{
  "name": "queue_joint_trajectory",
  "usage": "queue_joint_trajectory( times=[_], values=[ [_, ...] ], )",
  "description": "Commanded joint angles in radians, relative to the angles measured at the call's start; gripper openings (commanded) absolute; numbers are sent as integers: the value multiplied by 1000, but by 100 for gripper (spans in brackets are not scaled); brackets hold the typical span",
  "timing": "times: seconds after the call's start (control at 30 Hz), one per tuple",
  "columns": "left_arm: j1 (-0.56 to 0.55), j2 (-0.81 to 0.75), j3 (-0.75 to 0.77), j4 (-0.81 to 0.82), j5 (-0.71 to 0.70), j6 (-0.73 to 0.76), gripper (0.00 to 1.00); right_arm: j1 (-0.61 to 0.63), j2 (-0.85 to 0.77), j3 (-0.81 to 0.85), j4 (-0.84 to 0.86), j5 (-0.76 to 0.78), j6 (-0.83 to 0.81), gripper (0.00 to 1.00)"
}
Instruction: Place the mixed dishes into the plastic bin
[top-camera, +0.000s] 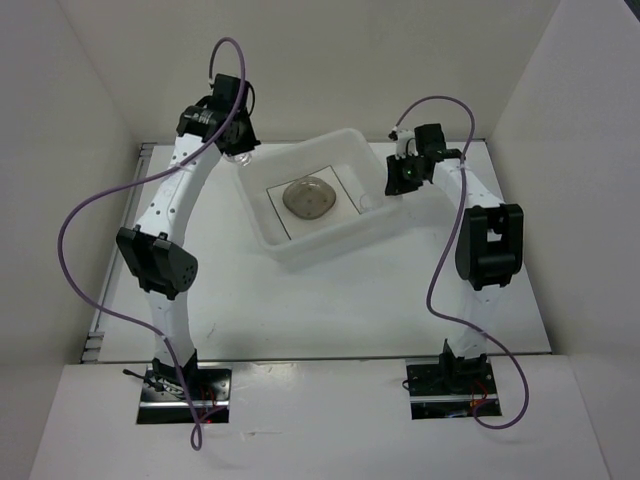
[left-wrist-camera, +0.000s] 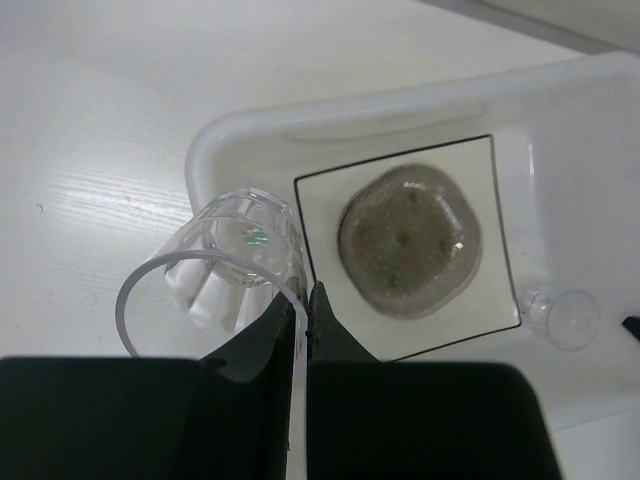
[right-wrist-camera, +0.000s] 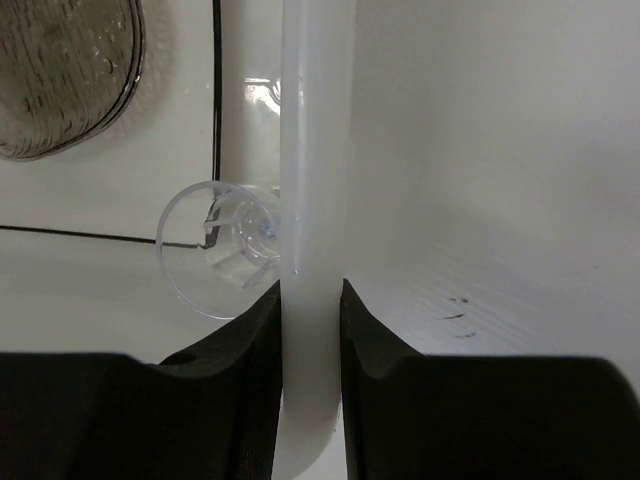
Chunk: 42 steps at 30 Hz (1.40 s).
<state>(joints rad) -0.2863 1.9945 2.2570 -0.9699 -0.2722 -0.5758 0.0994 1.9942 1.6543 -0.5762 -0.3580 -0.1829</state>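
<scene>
The white table (top-camera: 330, 310) carries the plastic bin (top-camera: 300, 250) a little toward 12 o'clock from its middle. Seen from above, the bin is turned askew, with its long axis running from about 8 o'clock to 2 o'clock. The right gripper (right-wrist-camera: 310, 300) is at the bin's 3 o'clock corner, one finger inside and one outside, both pressed against the rolled rim and wall so that it is clamped on the tub itself. Flat on the bin's floor lies the square plate (left-wrist-camera: 320, 200), its thin dark border roughly parallel to the walls. The greyish dish (left-wrist-camera: 410, 240) sits open side up in the plate's middle. Its edge shows a doubled line in the right wrist view, but I cannot tell whether that is two dishes nested. The left gripper (left-wrist-camera: 305, 305) is at the bin's 10 o'clock corner, its fingers almost together and pinching the thin lip of a clear cup (left-wrist-camera: 235, 265). That cup hangs tilted over the rim corner, partly above the table. In the left wrist view its mouth points toward 7 o'clock and its faceted base toward 1 o'clock, with a tiny iridescent fleck on the base too small to read. A second clear cup (right-wrist-camera: 215, 250) stands upright inside the bin, between the plate's edge and the wall the right gripper holds, its base down.
</scene>
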Motion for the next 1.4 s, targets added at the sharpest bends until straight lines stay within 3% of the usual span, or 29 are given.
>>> queue_joint_trajectory(
  times=[0.0, 0.37, 0.4, 0.43, 0.47, 0.57, 0.67, 0.8, 0.93, 1.17, 1.23, 1.3, 1.37],
  values=[
    [6, 6, 111, -10, 4, 4, 0, 14, -77, -48, 3, -58, -9, 1],
    [-27, 289, 625, -199, 105, -47, 0, 14, -322, -353, -80, -125, 140, 3],
    [-27, 290, 659, -208, 105, -47, 0, 14, -377, -408, -97, -148, 140, 15],
    [-27, 300, 659, -208, 105, -47, 0, 14, -440, -433, -106, -148, 140, 51],
    [-27, 300, 659, -208, 105, -47, 0, 14, -440, -451, -106, -148, 140, 57],
    [-27, 300, 659, -217, 96, -47, 0, 14, -544, -443, -70, -98, 174, 63],
    [-27, 291, 659, -217, 96, -47, 0, 14, -511, -348, 1, -76, 186, 64],
    [-36, 291, 659, -217, 96, -56, 0, 14, -315, -203, 47, -58, 195, 64],
    [-45, 291, 650, -217, 96, -56, 0, 14, -197, -172, 84, -71, 175, 61],
    [-76, 291, 650, -236, 96, -56, 0, 14, -132, -220, 131, -71, 145, 39],
    [-85, 291, 650, -236, 96, -56, 0, 14, -132, -220, 131, -71, 145, 27],
    [-94, 291, 650, -236, 87, -56, 0, 14, -170, -244, 131, -81, 154, 16],
    [-94, 302, 661, -236, 87, -56, 0, 14, -225, -286, 110, -81, 163, 11]
  ],
)
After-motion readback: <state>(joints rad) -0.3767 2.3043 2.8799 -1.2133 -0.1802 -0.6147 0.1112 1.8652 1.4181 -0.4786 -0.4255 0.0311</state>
